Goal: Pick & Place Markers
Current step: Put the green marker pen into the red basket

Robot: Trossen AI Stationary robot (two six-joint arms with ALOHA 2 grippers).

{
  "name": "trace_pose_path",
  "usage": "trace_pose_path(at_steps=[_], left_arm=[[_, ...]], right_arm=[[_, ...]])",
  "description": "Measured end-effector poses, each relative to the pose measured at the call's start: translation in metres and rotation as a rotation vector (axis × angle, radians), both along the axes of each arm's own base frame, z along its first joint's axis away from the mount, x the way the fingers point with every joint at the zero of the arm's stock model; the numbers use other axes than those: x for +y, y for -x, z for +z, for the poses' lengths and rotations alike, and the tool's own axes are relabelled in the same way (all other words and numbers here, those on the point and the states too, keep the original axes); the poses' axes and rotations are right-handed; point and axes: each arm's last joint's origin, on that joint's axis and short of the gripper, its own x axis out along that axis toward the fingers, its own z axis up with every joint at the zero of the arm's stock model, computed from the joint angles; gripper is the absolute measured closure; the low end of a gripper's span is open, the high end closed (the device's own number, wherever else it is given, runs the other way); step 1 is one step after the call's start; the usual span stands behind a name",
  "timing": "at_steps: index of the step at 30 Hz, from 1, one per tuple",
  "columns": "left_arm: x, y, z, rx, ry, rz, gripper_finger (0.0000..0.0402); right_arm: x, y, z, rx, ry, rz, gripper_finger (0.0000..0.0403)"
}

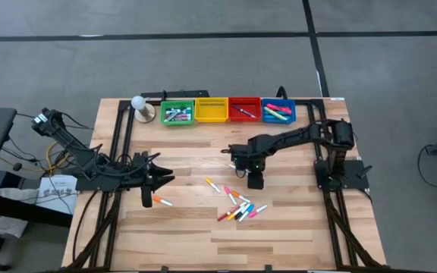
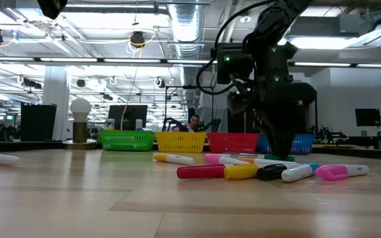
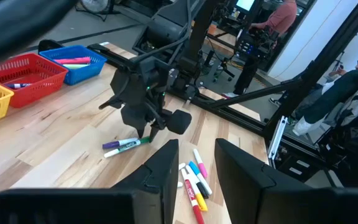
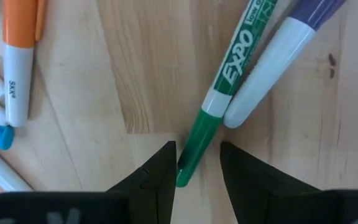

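Green marker (image 4: 219, 106) lies on the wooden surface (image 1: 279, 235) beside a purple-capped one (image 4: 278, 56), its capped end between the right gripper (image 4: 197, 165) jaws, which straddle it, parted and not yet clenched. Other markers (image 1: 237, 208) lie scattered nearby. Left gripper (image 3: 194, 155) hovers well apart, jaws parted and holding nothing.

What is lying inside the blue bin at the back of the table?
The blue bin holds a pink marker and a green marker, seen from above. Whether more markers lie under them cannot be seen; the bin's wall hides the contents in the low view.
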Motion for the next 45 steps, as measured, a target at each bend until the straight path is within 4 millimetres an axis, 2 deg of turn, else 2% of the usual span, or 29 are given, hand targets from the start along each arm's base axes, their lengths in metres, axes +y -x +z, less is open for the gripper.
trace_pose_path(at_steps=[6, 14, 18, 23, 31, 34, 38, 45], left_arm=[[0.000, 0.000, 0.000, 0.001, 0.000, 0.000, 0.0298], [0.000, 0.000, 0.000, 0.002, -0.002, 0.000, 0.0298], [0.000, 0.000, 0.000, 0.002, -0.002, 0.000, 0.0298], [0.000, 0.000, 0.000, 0.003, -0.003, 0.000, 0.0298], [0.000, 0.000, -0.001, 0.006, -0.005, 0.000, 0.0298], [0.000, 0.000, -0.001, 0.006, -0.005, 0.000, 0.0298], [0.000, 0.000, -0.001, 0.005, -0.002, 0.000, 0.0298], [0.000, 0.000, 0.000, 0.003, 0.006, 0.002, 0.0298]], right_arm=[[0.003, -0.001, 0.000, 0.002, 0.079, -0.066, 0.0293], [0.003, 0.000, 0.000, 0.012, 0.042, -0.071, 0.0378], [0.004, 0.001, 0.003, 0.006, 0.022, -0.071, 0.0383], [0.007, 0.007, 0.020, -0.022, -0.028, -0.068, 0.0359], [0.002, 0.002, 0.080, -0.250, 0.006, -0.061, 0.0389], [-0.008, 0.002, 0.103, -0.324, 0.061, -0.094, 0.0379], [-0.032, 0.003, 0.130, -0.408, 0.205, -0.141, 0.0362], [-0.098, 0.011, 0.155, -0.422, 0.526, -0.227, 0.0379]])
